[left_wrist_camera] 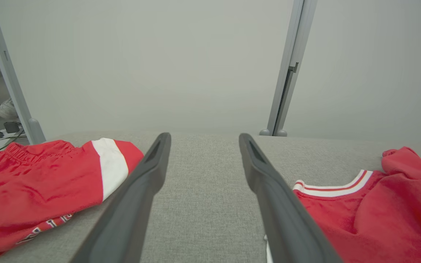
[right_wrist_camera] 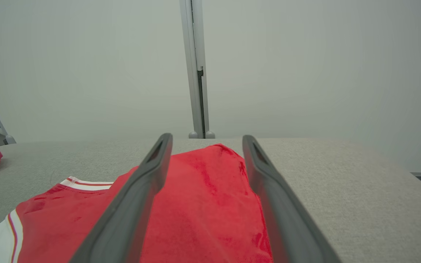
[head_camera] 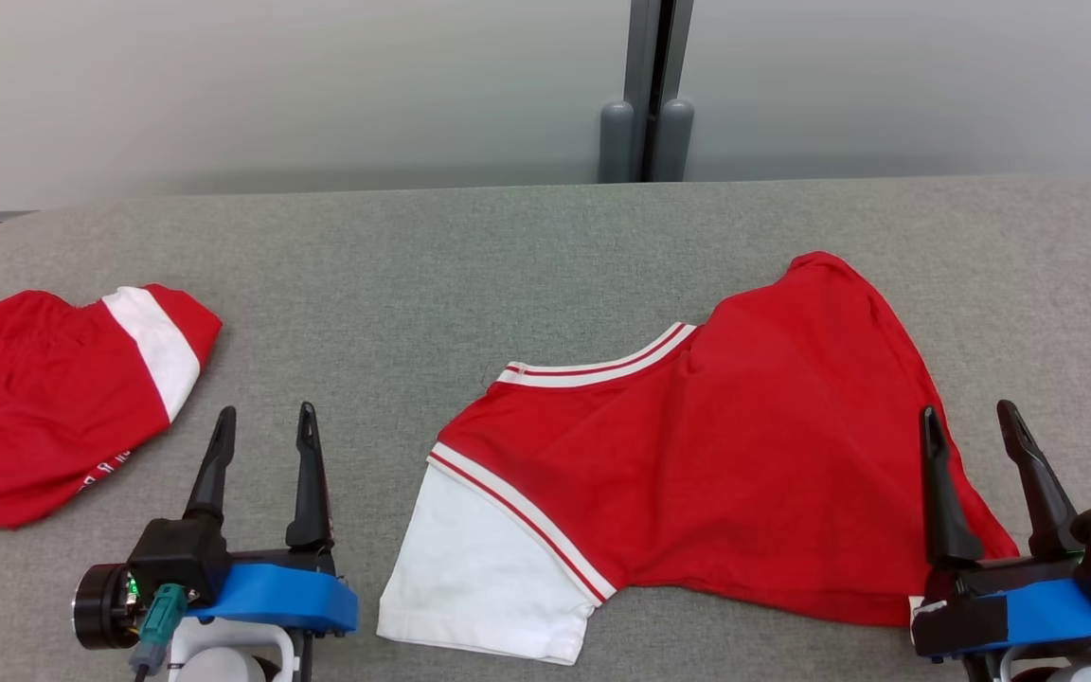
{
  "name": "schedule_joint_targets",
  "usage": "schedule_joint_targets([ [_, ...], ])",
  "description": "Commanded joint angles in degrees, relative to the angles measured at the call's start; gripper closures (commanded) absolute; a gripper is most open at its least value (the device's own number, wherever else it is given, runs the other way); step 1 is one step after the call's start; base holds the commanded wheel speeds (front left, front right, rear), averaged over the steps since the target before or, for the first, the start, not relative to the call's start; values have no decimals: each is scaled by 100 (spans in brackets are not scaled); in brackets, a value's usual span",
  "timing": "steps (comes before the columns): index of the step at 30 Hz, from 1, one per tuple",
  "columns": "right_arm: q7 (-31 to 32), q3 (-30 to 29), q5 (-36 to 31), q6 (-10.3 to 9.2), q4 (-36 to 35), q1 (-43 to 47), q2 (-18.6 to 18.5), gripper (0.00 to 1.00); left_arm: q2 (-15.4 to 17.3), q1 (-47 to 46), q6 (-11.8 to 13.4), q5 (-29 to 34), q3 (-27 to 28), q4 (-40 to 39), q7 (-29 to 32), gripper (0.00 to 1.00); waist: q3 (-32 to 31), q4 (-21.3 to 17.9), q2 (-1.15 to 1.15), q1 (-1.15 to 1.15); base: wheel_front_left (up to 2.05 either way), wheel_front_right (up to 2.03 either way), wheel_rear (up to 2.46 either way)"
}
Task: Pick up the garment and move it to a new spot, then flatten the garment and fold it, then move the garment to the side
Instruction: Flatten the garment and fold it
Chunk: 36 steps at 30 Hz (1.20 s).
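The garment is a red shirt with a white sleeve and white-and-red trim. It lies partly spread and creased on the grey table, centre right, and also appears in the left wrist view and the right wrist view. My right gripper stands open over its right edge. In the right wrist view the red cloth lies under and between the fingers, ungripped. My left gripper is open over bare table left of the white sleeve, with nothing between its fingers.
A second red piece with a white stripe and an elastic waistband lies at the table's left edge. Behind the table stand pale wall panels joined by a grey post. Bare table lies beyond the garment and to its right.
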Motion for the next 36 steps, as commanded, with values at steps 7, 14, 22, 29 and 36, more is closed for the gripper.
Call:
schedule_joint_targets([
  [7, -42, -39, 34, 3, 122, -177, 14, 0, 97, -509, -164, 231, -62, 60, -28, 0, 142, -139, 0, 0, 0, 0, 0],
  [14, -40, -8, 52, 2, 162, -331, 14, 0, 200, -1727, -484, 353, -627, 605, 23, 0, 380, -419, 0, 0, 0, 0, 0],
  [22, -63, -69, 71, 2, 229, -360, 12, 0, 312, -2657, -595, 170, -1328, 1697, 456, 0, 648, -718, 0, 0, 0, 0, 0],
  [29, -78, -108, 56, 2, 277, -474, 12, 0, 415, -2901, -588, -171, -1908, 2682, 697, 0, 829, -875, 0, 0, 0, 0, 0],
  [36, -98, -147, 61, 2, 306, -519, 13, 0, 587, -3111, -588, -403, -2329, 3516, 817, 0, 964, -983, 0, 0, 0, 0, 0],
])
